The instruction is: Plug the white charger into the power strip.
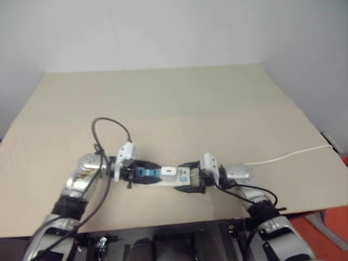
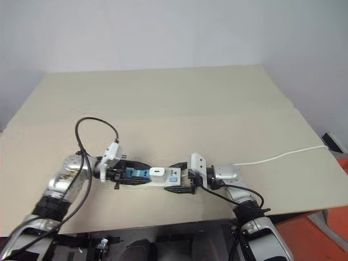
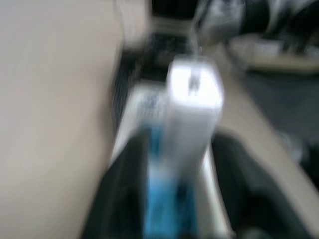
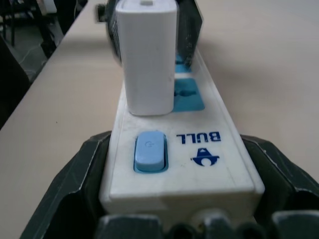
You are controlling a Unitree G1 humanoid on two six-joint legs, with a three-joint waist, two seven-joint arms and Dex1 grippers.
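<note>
- On the tan worktop [image 1: 179, 103], near its front edge, lay the power strip [image 4: 219, 149], with the white charger [image 4: 147, 59] standing upright in the socket next to the blue end switch [image 4: 149, 152]; judged seated, or all but seated.
- Judged light, rigid and smooth: charger a hard plastic block, likely slippery on its flat faces and best pinched across two opposite sides, low near the socket, pushed straight down to spare the prongs.
- Strip judged stiff yet light enough to skid, so worth clamping at one end.
- Right gripper [image 2: 182, 177]: jaws closed across the switch end of the strip, one black finger on each long side, charger just beyond the fingertips.
- Left gripper [image 2: 128, 173]: at the opposite end, jaws parted about halfway, straddling the strip over the free blue sockets [image 1: 145, 172], gripping nothing; charger just ahead of the tips, apart from them.
- Thin white cord [image 1: 288, 156] trailing off toward the worktop's right edge.
</note>
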